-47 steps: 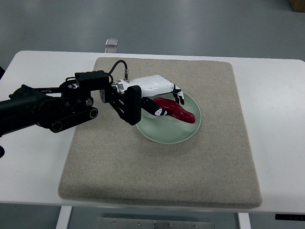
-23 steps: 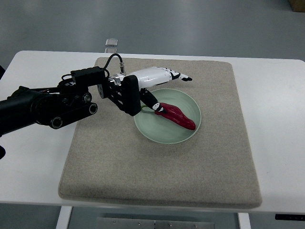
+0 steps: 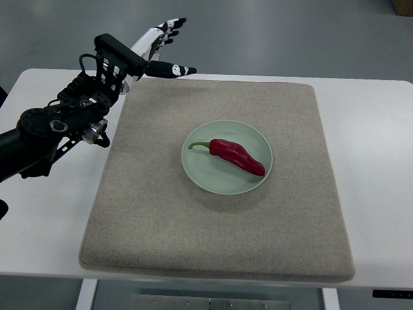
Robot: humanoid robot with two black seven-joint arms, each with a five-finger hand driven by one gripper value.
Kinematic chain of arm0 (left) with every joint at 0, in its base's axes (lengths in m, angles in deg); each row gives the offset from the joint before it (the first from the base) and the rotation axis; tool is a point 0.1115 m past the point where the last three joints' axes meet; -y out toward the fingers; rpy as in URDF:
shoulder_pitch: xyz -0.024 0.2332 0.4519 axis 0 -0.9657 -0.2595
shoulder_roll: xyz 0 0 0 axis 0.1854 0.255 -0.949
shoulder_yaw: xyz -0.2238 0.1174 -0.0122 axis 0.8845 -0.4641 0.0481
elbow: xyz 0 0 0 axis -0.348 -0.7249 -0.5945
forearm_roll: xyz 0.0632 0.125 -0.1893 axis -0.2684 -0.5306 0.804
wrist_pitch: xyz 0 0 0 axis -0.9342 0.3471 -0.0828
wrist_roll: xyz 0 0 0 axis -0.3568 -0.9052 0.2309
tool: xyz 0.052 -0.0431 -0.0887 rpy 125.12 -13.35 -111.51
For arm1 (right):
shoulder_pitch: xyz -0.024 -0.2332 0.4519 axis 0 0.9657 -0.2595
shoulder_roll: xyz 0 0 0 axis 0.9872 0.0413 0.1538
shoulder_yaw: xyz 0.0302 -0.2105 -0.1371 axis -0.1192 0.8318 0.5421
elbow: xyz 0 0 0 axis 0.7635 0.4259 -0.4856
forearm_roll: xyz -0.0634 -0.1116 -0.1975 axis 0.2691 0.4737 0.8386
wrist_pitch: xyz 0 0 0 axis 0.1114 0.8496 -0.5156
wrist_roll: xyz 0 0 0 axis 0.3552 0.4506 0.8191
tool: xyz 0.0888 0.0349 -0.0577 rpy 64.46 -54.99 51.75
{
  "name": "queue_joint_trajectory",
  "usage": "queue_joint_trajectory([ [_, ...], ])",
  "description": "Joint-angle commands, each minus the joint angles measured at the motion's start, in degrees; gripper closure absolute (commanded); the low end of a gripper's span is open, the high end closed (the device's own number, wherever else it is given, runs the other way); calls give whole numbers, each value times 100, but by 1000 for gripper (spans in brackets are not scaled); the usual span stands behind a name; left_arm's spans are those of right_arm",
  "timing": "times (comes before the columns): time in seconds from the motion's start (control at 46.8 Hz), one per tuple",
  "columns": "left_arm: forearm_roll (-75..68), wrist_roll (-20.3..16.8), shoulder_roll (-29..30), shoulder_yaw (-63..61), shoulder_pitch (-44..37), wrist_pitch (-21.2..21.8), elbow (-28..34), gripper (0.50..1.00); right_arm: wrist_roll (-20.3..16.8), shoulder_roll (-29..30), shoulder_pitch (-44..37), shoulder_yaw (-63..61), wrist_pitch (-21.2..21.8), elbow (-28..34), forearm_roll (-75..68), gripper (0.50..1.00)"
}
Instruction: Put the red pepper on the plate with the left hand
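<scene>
Resting on one round pale-green plate [image 3: 200, 169]: one glossy red pepper [image 3: 237, 156]; left robot hand [image 3: 157, 44] spread, empty, beyond desk's [image 3: 374, 161] far-left edge.

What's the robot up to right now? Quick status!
Left hand open, empty, raised beyond the mat's far-left corner. Long red pepper lying on the pale green round plate. Nothing in the way.

The plate [image 3: 227, 184] with the red pepper [image 3: 236, 155] sits mid-frame on the mat [image 3: 213, 232] and is the only obstacle there. Mat lies bare all round it, and the white surface [image 3: 374, 194] is bare at right. The left hand [image 3: 160, 40], fingers spread, and its arm occupy the upper left.
</scene>
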Motion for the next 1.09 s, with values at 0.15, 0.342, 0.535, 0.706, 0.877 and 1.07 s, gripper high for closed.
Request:
queue_joint_trajectory([
  [0.15, 2021, -10, -19, 390, -239, 3, 491, 506, 9, 0, 0, 0, 0, 0, 0, 572],
  [0.342, 2242, -10, -45, 1224, -538, -24, 543, 501, 0, 0, 0, 0, 0, 0, 0, 572],
  [0.535, 2250, -10, -220, 2253, -960, -348, 587, 500, 0, 0, 0, 0, 0, 0, 0, 572],
  [0.706, 2321, -1, -353, 2772, -1162, -674, 631, 500, 9, 0, 0, 0, 0, 0, 0, 572],
  [0.877, 2663, 8, -362, 2790, -1171, -841, 772, 500, 0, 0, 0, 0, 0, 0, 0, 572],
  [1.07, 3191, 17, -379, 2790, -1171, -1052, 860, 500, 0, 0, 0, 0, 0, 0, 0, 572],
])
